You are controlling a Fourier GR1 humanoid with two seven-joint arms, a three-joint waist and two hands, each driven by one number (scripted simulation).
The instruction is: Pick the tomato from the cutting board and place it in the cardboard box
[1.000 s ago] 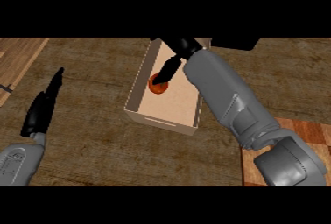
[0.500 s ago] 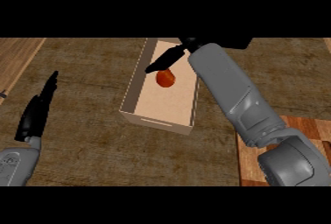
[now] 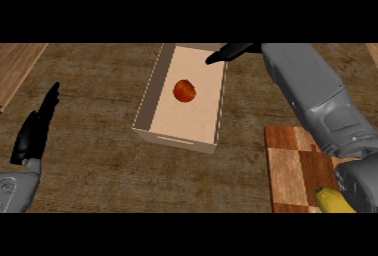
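Observation:
The red tomato lies on the floor of the open cardboard box, in its far half. My right hand hovers over the box's far right corner, fingers straight and holding nothing, apart from the tomato. Its grey forearm runs down the right side of the view. At the left, my left hand rests with straight fingers pointing up, away from the box. The checkered wooden cutting board lies at the lower right, partly hidden by my right arm.
A yellow banana sits on the near end of the cutting board. A lighter wooden surface borders the dark counter at the upper left. Open counter lies between my left hand and the box.
My right hand let go of the tomato, which now lies in the box. The hand opened and drew back up and to the right. The left hand barely moved.

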